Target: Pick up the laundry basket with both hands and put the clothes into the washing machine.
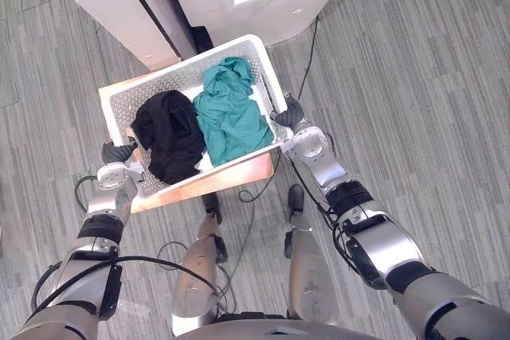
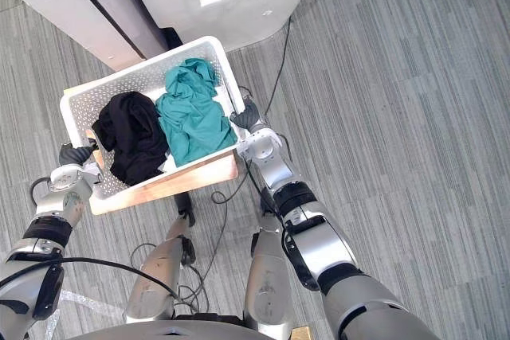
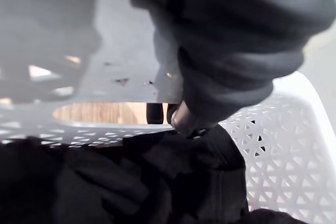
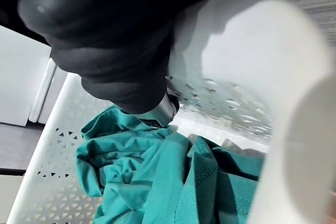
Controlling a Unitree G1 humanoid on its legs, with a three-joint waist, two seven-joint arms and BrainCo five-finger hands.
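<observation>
Grey floor: white perforated laundry basket, black, teal clothes; left hand, right hand grip it.

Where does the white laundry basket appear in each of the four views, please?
Left eye view: laundry basket upper centre, on a wooden surface.
Right eye view: upper left.
Left wrist view: its perforated wall beside the black garment.
Right wrist view: its wall around the teal garment.
Shared landmark: teal garment in the basket's right half, black in its left.
</observation>
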